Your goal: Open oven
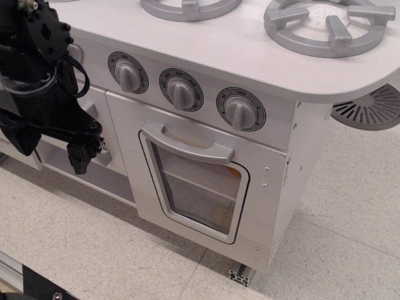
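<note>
Nearest the camera, a speckled floor (94,244) runs beneath the oven (206,169), and an aluminium frame corner (240,275) shows under the oven's lower right edge. Above the floor stands the oven, a white-grey toy kitchen unit seen at an angle, with its door (197,184) flush with the front panel. The door carries a rounded clear window (197,194), and a wide grey bar handle (187,145) crosses just above that window. Left of the oven door, well apart from the handle, hangs the black gripper (81,159); its fingers (79,164) point downward in front of a recessed shelf area, touching nothing visible. Whether the fingers are parted or closed cannot be told from this view. The arm (34,75) rises from the gripper toward the upper left corner. Above the oven door, three grey dial knobs (181,92) sit in a row. Farther back, atop the oven, two grey burner grates (328,28) rest on the white cooktop (219,44). Right of the oven, a grey slotted disc (375,109) lies on the floor.
</note>
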You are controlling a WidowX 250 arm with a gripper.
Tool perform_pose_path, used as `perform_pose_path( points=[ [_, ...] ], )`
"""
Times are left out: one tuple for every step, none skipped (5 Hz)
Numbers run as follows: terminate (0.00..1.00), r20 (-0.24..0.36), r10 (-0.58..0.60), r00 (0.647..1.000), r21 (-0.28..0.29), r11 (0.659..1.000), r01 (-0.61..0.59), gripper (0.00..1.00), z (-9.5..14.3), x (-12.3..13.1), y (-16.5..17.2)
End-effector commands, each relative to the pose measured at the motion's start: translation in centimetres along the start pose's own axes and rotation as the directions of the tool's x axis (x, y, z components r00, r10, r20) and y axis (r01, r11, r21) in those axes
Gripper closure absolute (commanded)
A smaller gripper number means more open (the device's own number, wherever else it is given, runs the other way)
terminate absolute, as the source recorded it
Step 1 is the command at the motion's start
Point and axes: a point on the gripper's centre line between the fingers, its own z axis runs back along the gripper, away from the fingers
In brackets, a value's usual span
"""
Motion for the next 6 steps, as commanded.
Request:
perform_pose_path(
  points=[
    [0.0,0.0,0.0,1.0,0.0,1.0,0.0,0.0,0.0,0.0,0.0],
    [0.0,0.035,0.218,0.975,-0.058,0.975,-0.216,0.0,-0.5,-0.2,-1.9],
    [0.0,0.074,0.473,0.878,-0.105,0.879,-0.465,0.0,-0.9,1.0,-2.9],
    [0.0,0.066,0.691,0.72,-0.152,0.72,-0.677,0.0,-3.0,2.5,-2.8],
    [0.0,0.024,0.83,0.557,-0.182,0.552,-0.814,0.0,-4.3,3.6,-3.2],
    [0.0,0.016,0.888,0.459,-0.181,0.454,-0.872,0.0,-5.1,5.0,-3.4]
  ],
)
